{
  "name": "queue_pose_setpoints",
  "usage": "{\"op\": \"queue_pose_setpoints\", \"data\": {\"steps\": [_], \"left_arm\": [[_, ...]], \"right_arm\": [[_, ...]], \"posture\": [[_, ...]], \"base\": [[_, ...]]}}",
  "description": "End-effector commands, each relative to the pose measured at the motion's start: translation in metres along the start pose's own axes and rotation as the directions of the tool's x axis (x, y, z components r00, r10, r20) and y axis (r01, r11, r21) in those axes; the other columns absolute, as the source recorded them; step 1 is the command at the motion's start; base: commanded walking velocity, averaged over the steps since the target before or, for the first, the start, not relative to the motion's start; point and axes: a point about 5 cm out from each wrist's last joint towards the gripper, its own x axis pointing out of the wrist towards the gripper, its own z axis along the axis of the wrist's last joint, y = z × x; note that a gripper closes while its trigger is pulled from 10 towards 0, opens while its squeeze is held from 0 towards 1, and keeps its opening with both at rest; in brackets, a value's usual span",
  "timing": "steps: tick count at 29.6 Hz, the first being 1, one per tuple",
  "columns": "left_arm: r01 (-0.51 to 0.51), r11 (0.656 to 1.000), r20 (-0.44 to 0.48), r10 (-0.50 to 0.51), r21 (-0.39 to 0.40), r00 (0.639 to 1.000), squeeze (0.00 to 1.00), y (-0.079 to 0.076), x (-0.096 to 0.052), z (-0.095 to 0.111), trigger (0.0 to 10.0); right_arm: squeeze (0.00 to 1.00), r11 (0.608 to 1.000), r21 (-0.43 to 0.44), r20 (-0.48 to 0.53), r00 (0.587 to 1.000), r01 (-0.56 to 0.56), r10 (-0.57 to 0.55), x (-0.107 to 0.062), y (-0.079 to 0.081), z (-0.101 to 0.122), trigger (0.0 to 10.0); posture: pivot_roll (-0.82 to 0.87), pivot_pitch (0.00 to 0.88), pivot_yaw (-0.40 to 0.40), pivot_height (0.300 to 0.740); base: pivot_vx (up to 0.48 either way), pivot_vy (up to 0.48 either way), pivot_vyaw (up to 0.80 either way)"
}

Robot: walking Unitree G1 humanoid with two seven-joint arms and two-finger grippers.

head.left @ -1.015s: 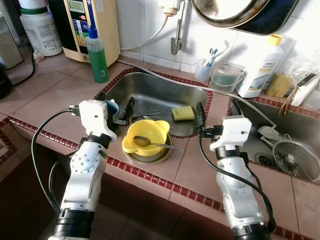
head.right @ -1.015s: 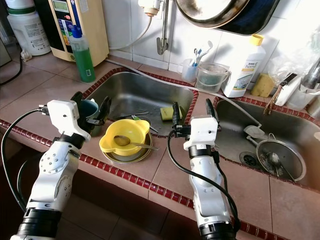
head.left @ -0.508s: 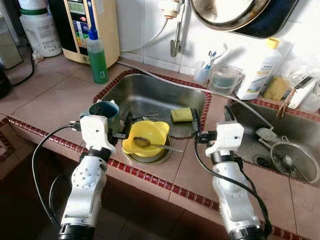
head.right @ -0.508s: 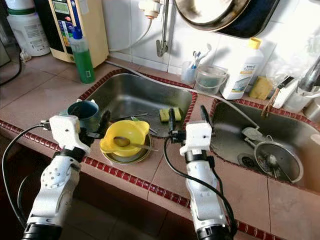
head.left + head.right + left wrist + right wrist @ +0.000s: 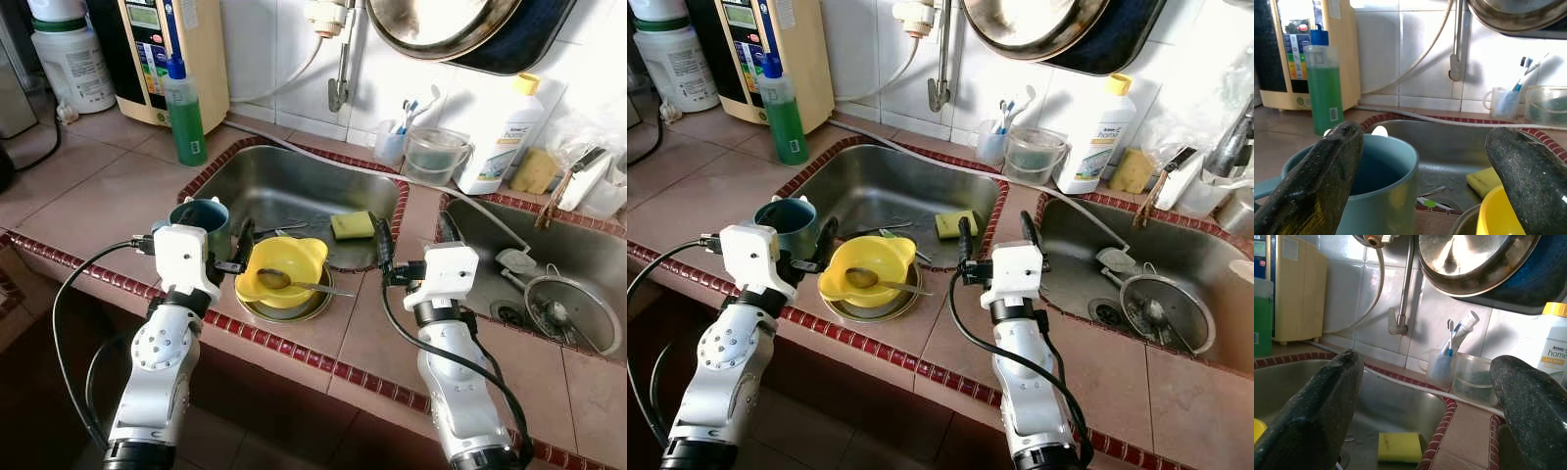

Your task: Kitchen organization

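Mug (image 5: 202, 221), teal, is sitting upright on the tiled bench (image 5: 98, 201) at the near-left corner of the left sink (image 5: 294, 191), just beside the yellow bowl (image 5: 284, 267). That bowl is resting on a shallow metal dish with a spoon (image 5: 294, 282) lying in it.

I am holding the left gripper (image 5: 227, 250) spread wide, level with the mug. In the left wrist view one finger (image 5: 1317, 181) is overlapping the mug's near side and the other is sitting over the bowl's rim, so the jaws are straddling more than the mug alone. I am keeping the right gripper (image 5: 409, 247) wide as well, empty, hovering over the bench strip between the two sinks, aimed toward the sponge (image 5: 352, 224) and the toothbrush cup (image 5: 393, 147).

I am reading this as the approach step: lining up on the mug, not yet gripping. Next move, as I judge it, is calling for a shift of the left gripper away from the bowl, so both fingers are bracketing the mug only, then closing.

Against the frame a second ago: both arms are now sitting lower and nearer the bench edge, and the mug, then half hidden behind the left wrist housing, is now showing more clearly. The whole view is shifting too, so part of that is camera motion.
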Motion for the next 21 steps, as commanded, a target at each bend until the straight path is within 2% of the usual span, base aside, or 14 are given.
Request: {"op": "queue_pose_setpoints", "data": {"steps": [1,5,8,21], "left_arm": [[0.017,1.000,0.006,-0.017,0.020,1.000,0.00,0.000,0.000,0.003,10.0],[0.024,0.999,0.007,-0.024,0.040,1.000,0.00,0.002,0.000,0.004,10.0],[0.068,0.992,0.021,-0.071,0.104,0.997,0.00,0.000,0.001,0.011,10.0],[0.126,0.980,0.023,-0.131,0.153,0.991,0.00,0.006,0.004,0.025,10.0]], "right_arm": [[0.00,1.000,-0.003,0.014,1.000,0.002,-0.002,0.002,-0.001,0.002,10.0],[0.00,1.000,-0.003,0.013,1.000,0.001,-0.001,0.001,-0.002,0.002,10.0],[0.00,1.000,-0.006,0.016,1.000,0.002,-0.002,0.001,-0.003,0.003,10.0],[0.00,1.000,-0.003,0.015,1.000,0.001,-0.001,0.000,-0.003,0.003,10.0]], "posture": [[-0.19,0.000,-0.037,0.740],[-0.19,0.000,-0.035,0.740],[-0.19,0.000,-0.034,0.740],[-0.19,0.000,-0.024,0.740]], "base": [[0.000,0.000,0.00],[0.000,0.000,0.00],[0.000,0.000,0.00],[0.000,0.000,0.00]]}}
